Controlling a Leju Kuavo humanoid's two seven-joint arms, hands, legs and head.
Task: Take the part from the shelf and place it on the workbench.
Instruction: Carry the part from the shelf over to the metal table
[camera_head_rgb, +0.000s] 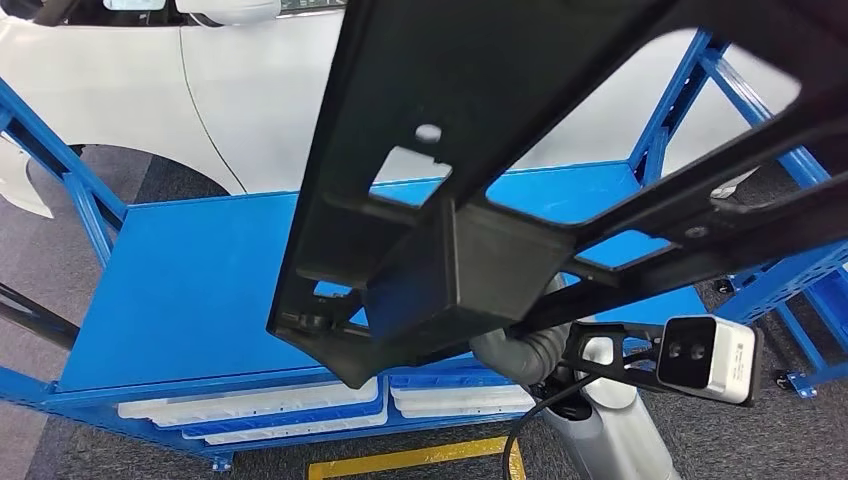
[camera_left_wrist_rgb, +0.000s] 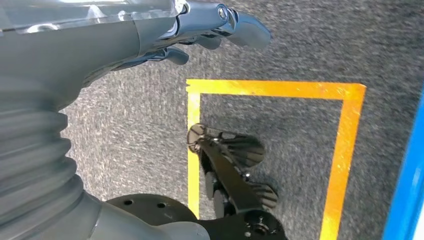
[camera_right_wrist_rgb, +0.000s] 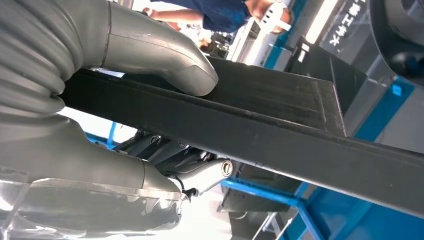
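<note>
While the right hand (camera_right_wrist_rgb: 150, 125) grips it, the black plastic frame part (camera_head_rgb: 520, 180), pierced with cut-outs, hangs above the blue shelf (camera_head_rgb: 190, 290); the left hand (camera_left_wrist_rgb: 200, 30) holds nothing, fingers extended.

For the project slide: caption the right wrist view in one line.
The right hand grips a black plastic part, thumb pressed on one face and fingers curled under the other, with blue shelving behind.

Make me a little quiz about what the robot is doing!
1. True or false: the right robot hand grips the black part.
2. What colour is the bench top? A red, B blue, C green.
3. What does the left robot hand hold?

Key: 1 true. 2 B. 3 Nothing; it hangs over grey floor with yellow tape.
</note>
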